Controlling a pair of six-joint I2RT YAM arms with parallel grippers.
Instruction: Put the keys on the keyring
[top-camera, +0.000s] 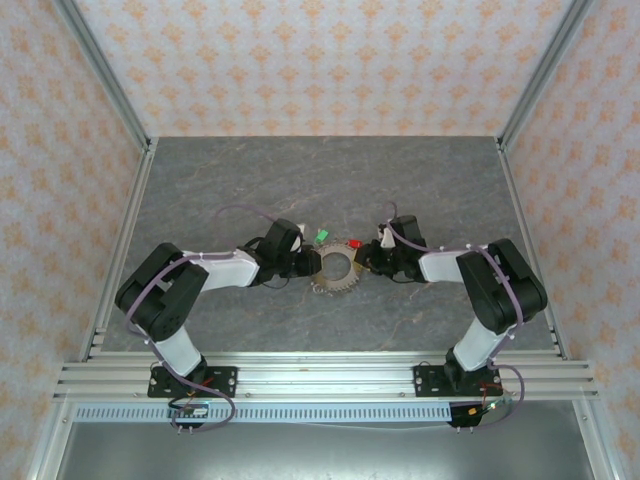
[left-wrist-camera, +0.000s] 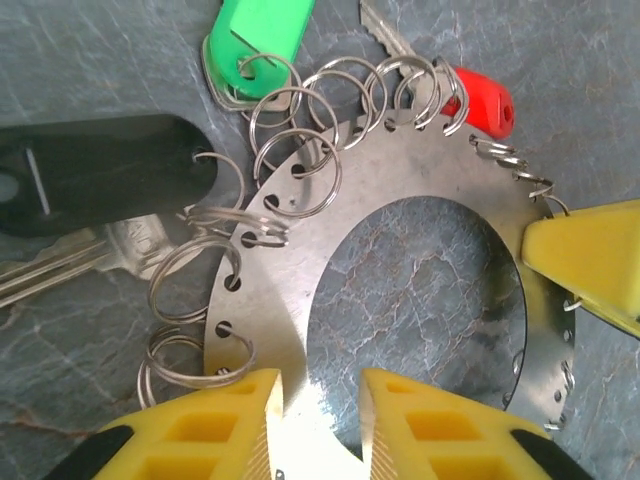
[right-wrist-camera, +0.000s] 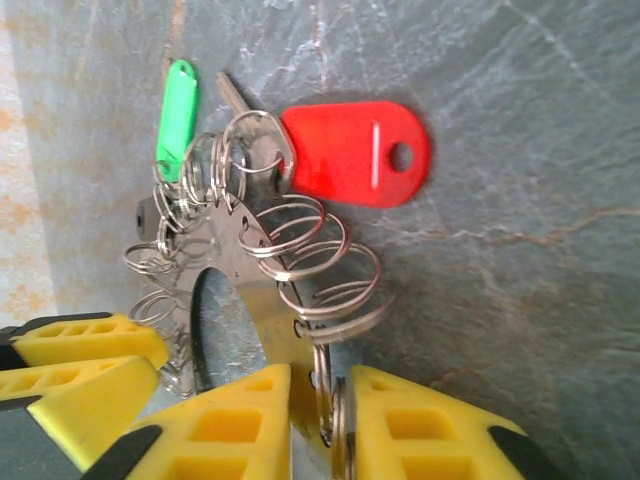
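Brownish-grey flat metal keyring (top-camera: 330, 287) (left-wrist-camera: 290, 300) (right-wrist-camera: 235, 225) with smooth rim is lying on the grey marbled surface (top-camera: 300, 180), midway between the two arms. Many small silver split rings (left-wrist-camera: 300, 165) (right-wrist-camera: 320, 255) are hanging through holes along the keyring's rim. Left tool (top-camera: 308, 264) (left-wrist-camera: 320, 390) (right-wrist-camera: 155, 360) is sitting at the keyring's left edge. Its jaws are standing narrowly apart, with the near band of the keyring showing in the gap. They are not pinching it. Right tool (top-camera: 362, 260) (right-wrist-camera: 320, 385) is meeting the keyring's opposite, right edge. Its jaws are closing tightly on the thin rim, with one split ring caught beside the metal. In the left wrist view, one yellow finger (left-wrist-camera: 590, 260) of the right tool is overlapping that rim. Green-headed key (top-camera: 322, 237) (left-wrist-camera: 260, 35) (right-wrist-camera: 178, 105) is lying just beyond the keyring's far rim, touching the cluster of split rings. Red-headed key (top-camera: 355, 243) (left-wrist-camera: 482, 102) (right-wrist-camera: 355, 152) is lying at the same far rim, nearer the right tool, its head resting against a split ring. Both are threaded on. Black-headed key (left-wrist-camera: 110, 170), silver blade beside it, is lying just outside the keyring's rim on the green key's side, near the left tool.
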